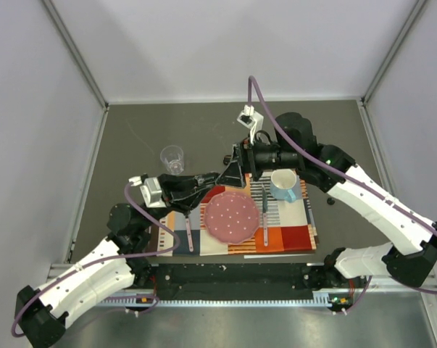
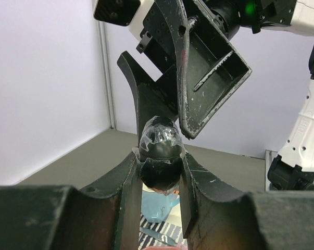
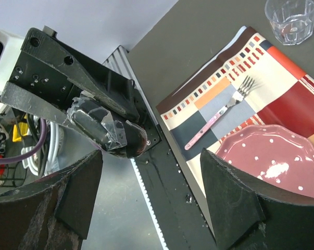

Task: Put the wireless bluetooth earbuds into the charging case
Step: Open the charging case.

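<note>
While the left gripper [image 2: 160, 160] is clamping both fingers tight on the charging case [image 2: 159, 141], the small black pebble is standing up out of its fingertips, gripped by its lower half. Crinkled clear tape is wrapping the upper half, and the two halves are sitting together along a thin seam. Both arms are holding their tools up off the table [image 1: 153, 130], tip to tip.

The right gripper [image 3: 151, 156] is facing the left one with its fingers spread well apart and nothing pinched between them. Seen from its own wrist, the case is lying just ahead of its tips, in line with the gap and nearer one finger than the other. From the left wrist, one right finger is reaching down behind the case's top and the other is hanging just beside its upper shoulder. Whether either one is touching the case I cannot tell.

Below the two tools, a patterned placemat [image 3: 281, 78] is lying flat. A pink dotted plate [image 3: 271, 156] is sitting on it, close under the meeting fingertips. A pink-handled fork [image 3: 214, 122] is lying just beside the plate, on the left gripper's side. A blue mug [image 1: 284, 185] is standing on the mat behind the right gripper's fingertips, beside its wrist. A clear glass [image 1: 172, 158] is standing on the bare table, off the mat, near the left gripper on its side away from the plate.
</note>
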Controlling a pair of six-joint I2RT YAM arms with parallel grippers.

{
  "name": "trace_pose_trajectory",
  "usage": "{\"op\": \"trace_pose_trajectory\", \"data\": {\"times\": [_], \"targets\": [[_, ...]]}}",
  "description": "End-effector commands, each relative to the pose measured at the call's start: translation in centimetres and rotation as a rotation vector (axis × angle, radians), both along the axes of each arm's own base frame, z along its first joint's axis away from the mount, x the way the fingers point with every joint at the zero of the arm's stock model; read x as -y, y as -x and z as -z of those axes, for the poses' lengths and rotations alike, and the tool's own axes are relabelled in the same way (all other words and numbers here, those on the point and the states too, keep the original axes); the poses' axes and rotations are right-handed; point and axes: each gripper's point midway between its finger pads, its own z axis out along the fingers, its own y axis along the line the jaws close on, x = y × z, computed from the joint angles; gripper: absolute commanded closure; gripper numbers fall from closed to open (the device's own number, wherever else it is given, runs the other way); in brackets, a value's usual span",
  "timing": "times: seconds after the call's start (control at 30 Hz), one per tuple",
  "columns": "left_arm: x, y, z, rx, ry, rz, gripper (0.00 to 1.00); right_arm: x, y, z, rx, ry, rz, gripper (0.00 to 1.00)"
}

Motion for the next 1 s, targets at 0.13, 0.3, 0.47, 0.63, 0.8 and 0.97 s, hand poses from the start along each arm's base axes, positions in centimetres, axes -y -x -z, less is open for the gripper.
{"op": "trace_pose_trajectory", "data": {"times": [0.13, 0.3, 0.47, 0.63, 0.8, 0.97], "targets": [[0.1, 1.7, -2.2, 0.084, 0.037, 0.068, 1.0, -0.5, -1.1, -0.3, 0.057, -0.006, 0.036, 0.27], [0.7, 3.4, -1.9, 0.139, -0.002, 0.149, 1.0, -0.5, -2.3, -1.0, 0.077, -0.005, 0.082, 0.27], [1.0, 4.4, -1.3, 0.191, -0.032, 0.198, 1.0, -0.2, -3.6, -1.6, 0.063, -0.021, 0.116, 0.27], [1.0, 4.2, -0.7, 0.202, -0.042, 0.185, 1.0, 0.2, -4.5, -2.0, 0.045, -0.046, 0.123, 0.27], [1.1, 4.0, -0.7, 0.2, -0.031, 0.176, 1.0, 0.1, -4.8, -1.9, 0.03, -0.053, 0.117, 0.27], [1.0, 2.9, -0.6, 0.156, -0.019, 0.134, 1.0, -0.2, -5.1, -1.7, 0.012, -0.058, 0.106, 0.27]]}}
